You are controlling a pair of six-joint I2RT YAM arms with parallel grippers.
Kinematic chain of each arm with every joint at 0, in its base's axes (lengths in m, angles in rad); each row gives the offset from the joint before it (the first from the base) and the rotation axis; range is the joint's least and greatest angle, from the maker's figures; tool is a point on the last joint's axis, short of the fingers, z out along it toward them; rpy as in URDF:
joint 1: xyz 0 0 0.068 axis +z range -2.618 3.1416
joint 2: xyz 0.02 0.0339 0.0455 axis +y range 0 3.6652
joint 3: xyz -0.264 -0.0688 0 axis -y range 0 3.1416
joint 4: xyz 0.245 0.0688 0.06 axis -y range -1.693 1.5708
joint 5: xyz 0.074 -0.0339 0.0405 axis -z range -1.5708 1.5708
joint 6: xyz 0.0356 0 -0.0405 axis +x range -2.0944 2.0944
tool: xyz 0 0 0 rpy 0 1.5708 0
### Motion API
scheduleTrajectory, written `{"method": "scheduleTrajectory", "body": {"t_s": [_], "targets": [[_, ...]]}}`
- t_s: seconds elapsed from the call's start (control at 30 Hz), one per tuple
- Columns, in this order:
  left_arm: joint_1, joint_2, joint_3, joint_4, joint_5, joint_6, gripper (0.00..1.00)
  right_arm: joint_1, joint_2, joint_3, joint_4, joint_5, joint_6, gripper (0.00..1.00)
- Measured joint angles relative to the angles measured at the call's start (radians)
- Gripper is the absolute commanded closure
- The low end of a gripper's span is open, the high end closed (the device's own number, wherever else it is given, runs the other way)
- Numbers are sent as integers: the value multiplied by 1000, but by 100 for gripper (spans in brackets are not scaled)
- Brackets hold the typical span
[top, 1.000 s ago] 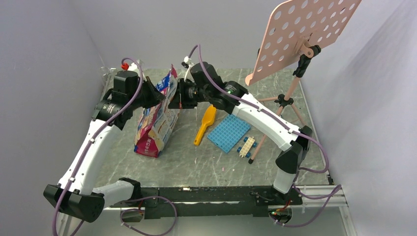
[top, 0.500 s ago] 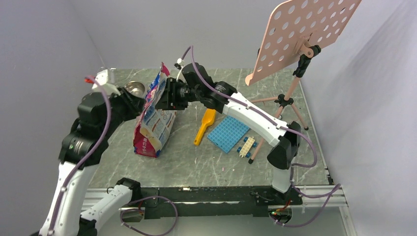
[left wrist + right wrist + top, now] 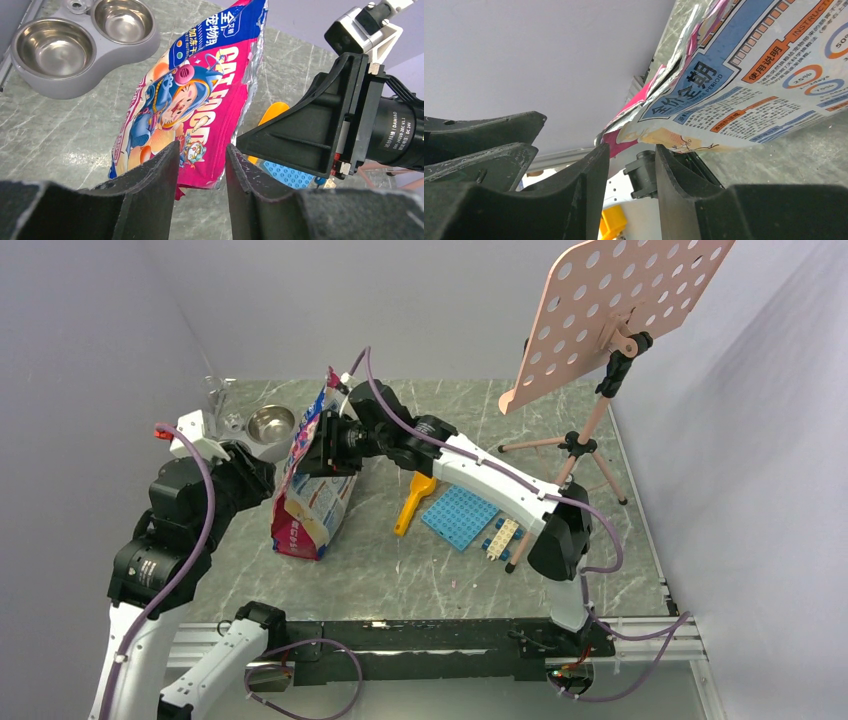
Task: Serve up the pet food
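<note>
**Pouch [image 3: 312,495] leaning free, kibble unseen inside**

Top view: the pouch leaned on the counter [image 3: 400,570], base toward the arms, top tilted toward the bowls [image 3: 268,424]. The right hand [image 3: 318,440] sat right at its upper edge, and the left hand [image 3: 262,465] stood just beside its other face. A scoop [image 3: 416,498] lay near, on the right.

Left wrist: this hand's fingers were parted with nothing between them, and the pouch's pink face stood beyond them, apart. No kibble showed, so it was presumably all in the pouch.

Right wrist: these fingers also stood parted and empty, the pouch's printed back and silver-lined top edge just above them.

Judged from this, the film looked glossy and limp, likely slippery and quick to buckle. The loose pellets would sag to the base, making it bottom-heavy. They would shift when it was tipped. A pinch on the flat top seam or a side seam seemed the safest hold, with the second hand at a bottom corner. A squeeze on the bulging middle would likely slide off.
</note>
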Motion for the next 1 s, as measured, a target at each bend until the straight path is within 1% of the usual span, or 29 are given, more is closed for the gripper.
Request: {"method": "scheduleTrajectory", "body": {"t_s": [0.17, 0.27, 0.37, 0.63, 1.0], "targets": [[0, 7, 0, 0, 3, 1, 56, 10, 5, 0, 14, -5, 10, 57], [0, 7, 0, 0, 4, 2, 53, 12, 5, 0, 28, -3, 14, 57], [0, 7, 0, 0, 7, 6, 52, 14, 5, 0, 34, 10, 16, 56], [0, 9, 0, 0, 10, 17, 45, 17, 5, 0, 35, 18, 16, 59], [0, 28, 0, 1, 11, 19, 48, 17, 3, 2, 34, 25, 8, 58]]}}
